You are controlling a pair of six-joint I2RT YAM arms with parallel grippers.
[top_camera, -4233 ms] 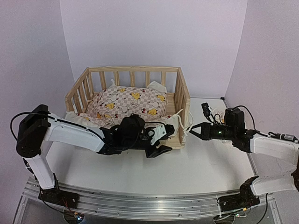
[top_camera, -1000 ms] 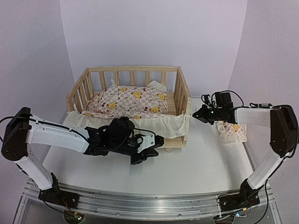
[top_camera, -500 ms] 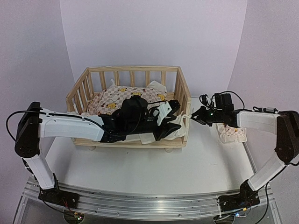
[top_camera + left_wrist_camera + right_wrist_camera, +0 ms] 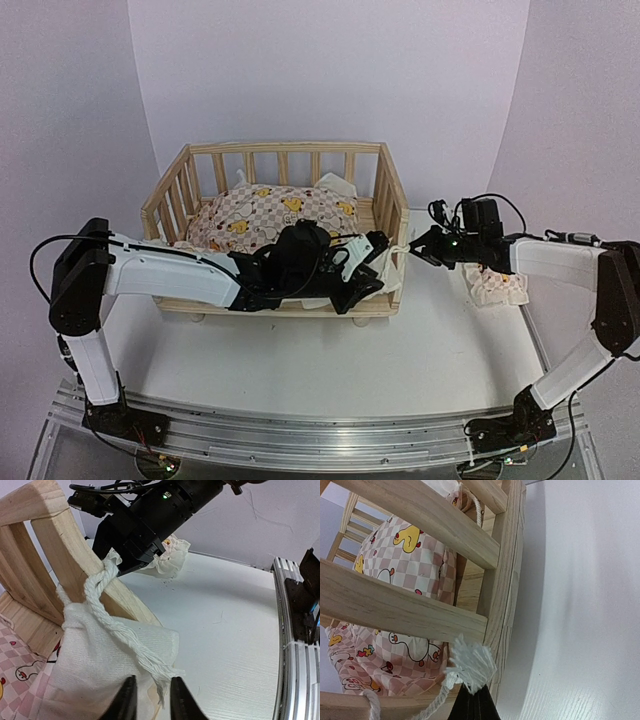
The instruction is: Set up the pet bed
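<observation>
While the pet bed stands upright at the back middle of the surface, set-up looks only partly done.

Top view: the checkered duck cushion lies inside the frame. White cloth is bunched at the front right corner. The left end effector reaches across the front rail to that corner. The right end effector meets it from the far side of the corner post. The small pillow lies on the surface to the right, well apart from the bed, so placing it looks left to do. The left arm hides much of the front rail and how the cloth sits.

Left wrist: a white cord runs from the cloth up beside the post to the right end effector, which is clamped on it. This arm's own jaws stand narrowly apart on either side of a frayed cord end. Pinching or not, cannot tell. No knot shows, so the tie-off looks unfinished.

Right wrist: the jaws are closed on a cord tassel, just beside a lower slat. The fingers are cut off at the bottom edge. The cord's route round the post is hidden.
</observation>
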